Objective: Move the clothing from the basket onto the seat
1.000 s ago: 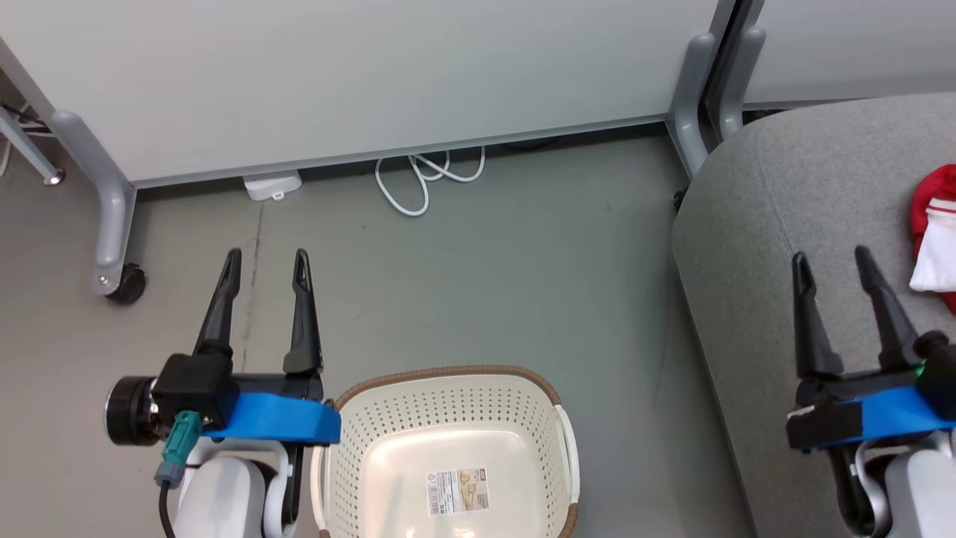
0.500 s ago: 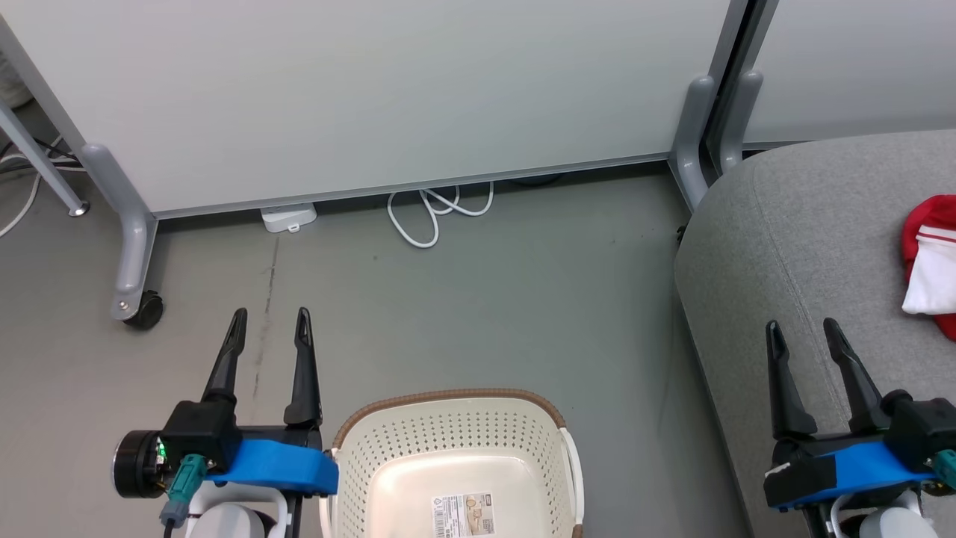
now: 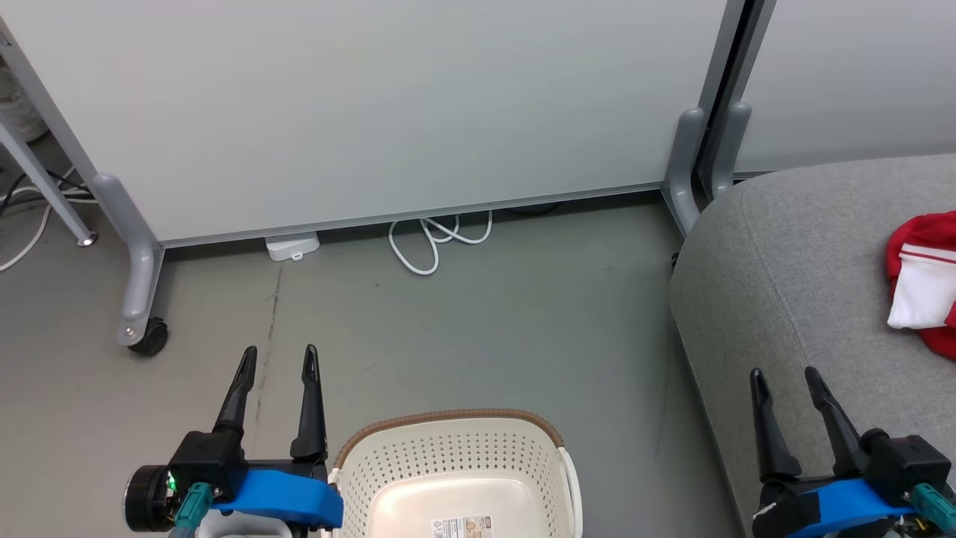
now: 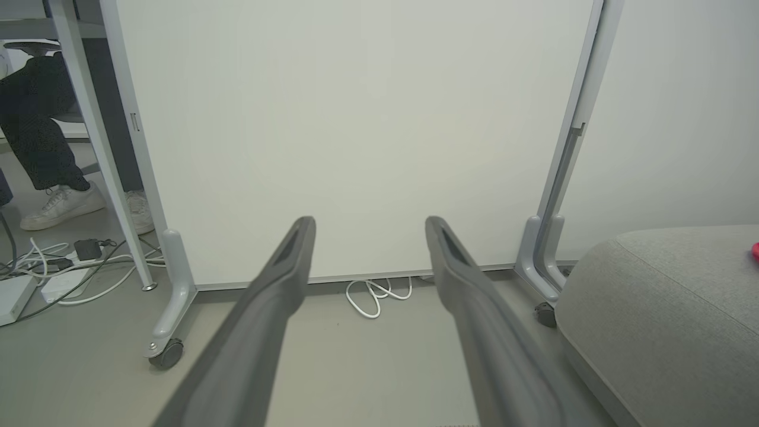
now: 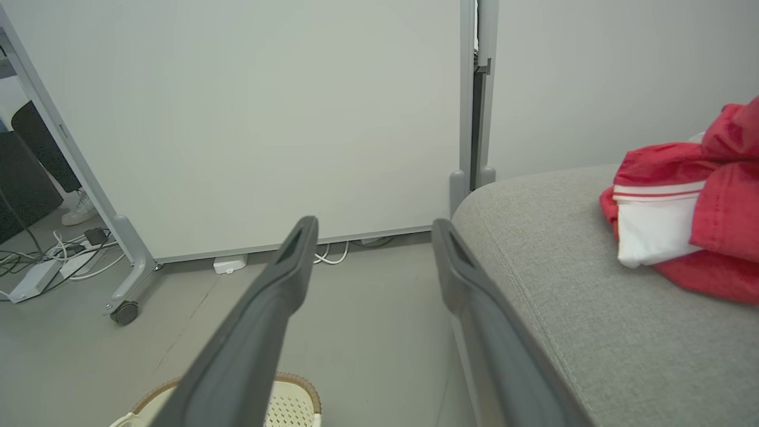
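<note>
Red sportswear clothing with white panels and stripes (image 3: 922, 295) lies bunched on the large grey woven-fabric seat cushion (image 3: 792, 269), at the far right of the scene. The edge of the head view cuts off its right part, so you cannot read its full length or its long axis. What shows is a loose heap with a white panel turned toward the left.

From the jaws of the right gripper (image 3: 783, 371) that heap lies to the right and farther away, clear of the fingers. Those two dark fingers hover over the near left part of the seat, spread wide with nothing between them. In the right wrist view the clothing sits off to the right of the finger line, not ahead of it.

Moving left, the small cream-white plastic basket with perforated sides and a brown braided-look rim (image 3: 448, 456) stands on the grey floor (image 3: 523, 314), between the two arms. The part of its floor you can see is bare apart from a label sticker (image 3: 461, 527). Its near part runs off the bottom of the head view, so you cannot rule out something lying there.

Just left of the basket, the left gripper (image 3: 280, 350) hangs over the floor, its fingers also spread wide and carrying nothing. It points toward a coiled white cable (image 3: 437, 243) at the foot of the far wall.

Your right arm is by far the nearer to the clothing. The transfer looks complete, or very nearly so.
</note>
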`<state>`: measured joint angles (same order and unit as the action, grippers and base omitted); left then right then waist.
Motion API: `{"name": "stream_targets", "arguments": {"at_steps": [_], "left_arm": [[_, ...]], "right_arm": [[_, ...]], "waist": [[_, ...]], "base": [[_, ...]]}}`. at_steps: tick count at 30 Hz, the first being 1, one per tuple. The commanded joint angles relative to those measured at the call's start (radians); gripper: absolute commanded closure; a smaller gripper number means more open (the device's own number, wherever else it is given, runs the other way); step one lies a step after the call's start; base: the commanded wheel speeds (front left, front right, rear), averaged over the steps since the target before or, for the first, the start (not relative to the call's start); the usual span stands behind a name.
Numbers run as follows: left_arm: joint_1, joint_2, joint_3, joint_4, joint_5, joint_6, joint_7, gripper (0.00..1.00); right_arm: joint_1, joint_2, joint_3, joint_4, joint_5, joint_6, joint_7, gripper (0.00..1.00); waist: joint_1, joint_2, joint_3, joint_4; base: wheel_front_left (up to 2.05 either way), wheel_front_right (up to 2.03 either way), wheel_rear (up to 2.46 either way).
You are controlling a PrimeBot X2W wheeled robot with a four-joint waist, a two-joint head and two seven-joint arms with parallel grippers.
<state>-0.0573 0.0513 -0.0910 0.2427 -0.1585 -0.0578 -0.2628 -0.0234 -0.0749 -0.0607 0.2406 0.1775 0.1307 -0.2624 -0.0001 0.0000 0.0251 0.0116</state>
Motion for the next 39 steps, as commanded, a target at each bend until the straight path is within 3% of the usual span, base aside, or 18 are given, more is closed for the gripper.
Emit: {"name": "stream_targets", "arguments": {"at_steps": [1,9,10,16,39], "left_arm": [[0.008,-0.001,-0.002,0.001,-0.002,0.004,-0.003,0.0],[0.013,-0.001,0.0,0.008,-0.006,0.01,-0.003,0.0],[0.007,0.0,-0.001,0.006,-0.006,0.006,0.0,1.0],[0.044,0.0,0.0,0.055,-0.02,0.006,0.01,1.0],[0.011,-0.001,0.063,0.037,-0.453,-0.018,0.12,1.0]], "right_arm": [[0.011,0.003,0.001,0.001,0.002,0.0,-0.004,0.0],[0.004,0.006,0.003,0.015,0.004,0.0,-0.004,0.0],[0.003,0.003,0.002,0.014,0.0,0.0,0.0,1.0],[0.011,0.007,0.002,0.064,0.011,0.0,0.011,1.0],[-0.02,0.013,-0.015,0.043,0.441,0.0,0.121,1.0]], "waist": [[0.0001,0.0,-0.002,0.0],[0.0001,0.0,-0.016,0.004],[0.0001,0.0,-0.016,0.003],[0.0001,0.0,-0.017,0.003],[0.0001,0.0,-0.018,0.0]], "base": [[0.0,0.0,0.0],[0.0,0.0,0.0],[0.0,0.0,0.0],[0.0,0.0,0.0],[0.0,0.0,0.0]]}}
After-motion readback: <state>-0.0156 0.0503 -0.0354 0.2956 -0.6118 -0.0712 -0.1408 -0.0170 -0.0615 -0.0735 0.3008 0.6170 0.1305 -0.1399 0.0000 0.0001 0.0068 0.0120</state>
